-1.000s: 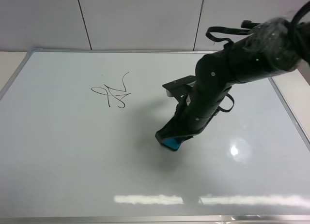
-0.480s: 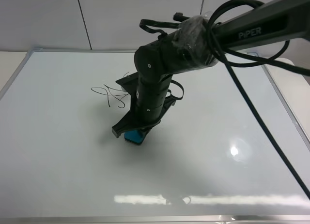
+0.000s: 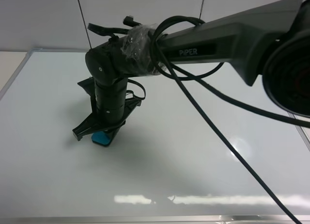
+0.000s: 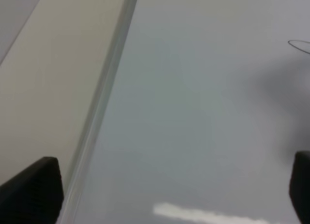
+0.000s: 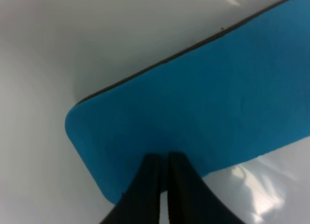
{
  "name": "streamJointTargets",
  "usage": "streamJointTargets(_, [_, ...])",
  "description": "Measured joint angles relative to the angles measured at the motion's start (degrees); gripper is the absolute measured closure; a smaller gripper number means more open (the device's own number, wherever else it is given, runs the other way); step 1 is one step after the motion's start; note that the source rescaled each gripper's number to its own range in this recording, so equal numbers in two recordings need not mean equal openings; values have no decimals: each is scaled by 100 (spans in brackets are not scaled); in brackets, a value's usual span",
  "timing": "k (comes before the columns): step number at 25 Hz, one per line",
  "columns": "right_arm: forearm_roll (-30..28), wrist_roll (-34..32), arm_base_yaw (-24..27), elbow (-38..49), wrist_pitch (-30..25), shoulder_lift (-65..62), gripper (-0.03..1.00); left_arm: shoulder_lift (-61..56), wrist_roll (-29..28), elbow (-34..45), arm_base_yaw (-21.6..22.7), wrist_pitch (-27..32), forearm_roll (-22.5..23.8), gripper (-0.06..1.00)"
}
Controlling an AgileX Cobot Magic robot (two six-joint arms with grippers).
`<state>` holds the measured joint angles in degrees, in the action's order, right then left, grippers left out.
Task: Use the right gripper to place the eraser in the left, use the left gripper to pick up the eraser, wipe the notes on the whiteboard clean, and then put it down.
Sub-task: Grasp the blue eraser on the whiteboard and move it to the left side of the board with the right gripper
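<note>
Step in hand: delivery of small flat teal eraser with dark felt underside (image 3: 102, 138) to left part of large glossy white whiteboard (image 3: 203, 156).
Carrier: black two-fingered right gripper (image 5: 162, 180) of bulky "PIPER" arm (image 3: 213, 45), fingers closed together, tips pressed on teal top; eraser apparently flat on board.
Receiver: black left gripper (image 4: 167, 195), spread wide, empty, near thin silver frame (image 4: 104, 98).
Next, by judgement: lift off eraser, retreat rightward, free space for left pickup.
Thin black marker notes (image 4: 300, 45): unwiped, hidden from high view.
Obstruction: arm and thick black cables (image 3: 203, 112) across board.
</note>
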<state>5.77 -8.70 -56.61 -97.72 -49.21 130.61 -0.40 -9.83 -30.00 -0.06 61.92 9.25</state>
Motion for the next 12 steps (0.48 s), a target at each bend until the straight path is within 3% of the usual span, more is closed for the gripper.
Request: streamJointTargets(12, [59, -586, -320, -1483, -606, 777, 97, 0, 0, 0, 0, 0, 0, -5])
